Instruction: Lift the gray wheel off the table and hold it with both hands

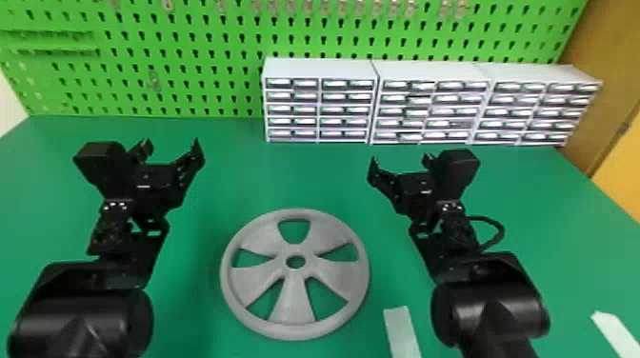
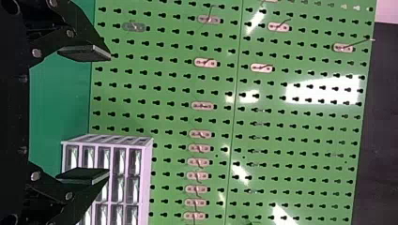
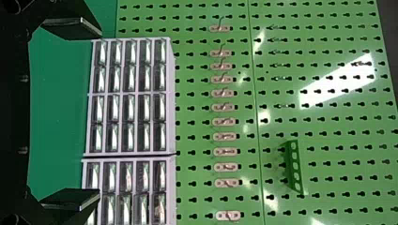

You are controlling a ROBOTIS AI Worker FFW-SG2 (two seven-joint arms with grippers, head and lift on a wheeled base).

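Approach seemed the step in hand: black left gripper and right gripper hung spread and empty, the gray five-spoked wheel lay flat on the green table, and its opposite rims needed reaching next.

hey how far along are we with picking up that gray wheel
None of the lift looks done: the gray wheel lies flat on the green table. Nothing is in hand; the left gripper and right gripper are open and empty, to either side beyond it. What's left is gripping it with both, raising it and holding it.
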